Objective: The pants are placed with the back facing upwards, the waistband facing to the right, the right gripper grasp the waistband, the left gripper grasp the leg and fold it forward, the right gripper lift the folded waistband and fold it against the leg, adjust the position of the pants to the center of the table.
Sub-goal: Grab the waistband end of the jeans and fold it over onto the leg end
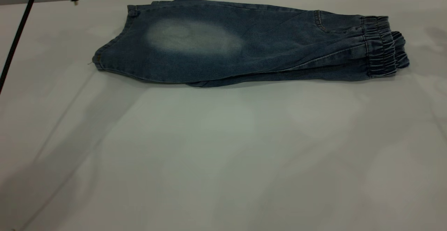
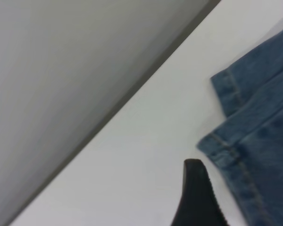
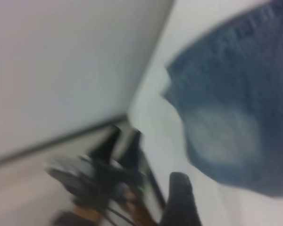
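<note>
The table (image 1: 223, 154) carries the pants (image 1: 244, 46) near its far edge, folded lengthwise, elastic waistband (image 1: 380, 46) to the right, pale patch up. Exterior view shows the whole garment and neither gripper clearly. Left wrist view adds the hem corners beside one black finger of the left gripper (image 2: 195, 197), apart from the cloth. Right wrist view shows one finger of the right gripper (image 3: 179, 200) above the table. Jaw opening: cannot tell for either; nothing visibly held.

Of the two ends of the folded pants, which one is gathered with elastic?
The end of the pants at the exterior view's right: its waistband is bunched into ruched folds, while the opposite end has flat stitched leg hems.
</note>
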### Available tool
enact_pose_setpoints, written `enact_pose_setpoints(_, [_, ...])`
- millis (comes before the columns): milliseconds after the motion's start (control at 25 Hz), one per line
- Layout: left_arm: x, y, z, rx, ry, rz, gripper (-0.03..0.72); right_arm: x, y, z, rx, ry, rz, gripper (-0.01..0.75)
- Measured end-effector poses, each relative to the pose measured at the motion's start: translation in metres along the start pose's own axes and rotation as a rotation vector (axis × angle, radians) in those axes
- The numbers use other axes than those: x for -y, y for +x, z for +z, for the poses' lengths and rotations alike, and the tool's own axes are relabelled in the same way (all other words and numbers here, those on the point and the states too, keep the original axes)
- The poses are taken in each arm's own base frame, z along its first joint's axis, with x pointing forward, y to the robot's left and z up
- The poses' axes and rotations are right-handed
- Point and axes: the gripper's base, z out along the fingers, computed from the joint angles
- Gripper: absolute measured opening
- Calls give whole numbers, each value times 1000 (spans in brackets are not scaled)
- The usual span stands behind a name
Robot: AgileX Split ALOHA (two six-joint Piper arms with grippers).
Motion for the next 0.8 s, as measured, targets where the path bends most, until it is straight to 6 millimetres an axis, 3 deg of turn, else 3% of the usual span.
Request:
enact_pose_setpoints(360, [-6, -24, -46, 60, 62, -79, 434, 0, 32, 18, -239, 106, -316, 456])
enact_pose_setpoints(640, [-29, -42, -94, 192, 51, -121, 434, -1, 34, 23, -258, 89, -468, 456])
enact_pose_setpoints(800, [-34, -45, -104, 216, 39, -127, 434, -2, 34, 23, -254, 64, -584, 456])
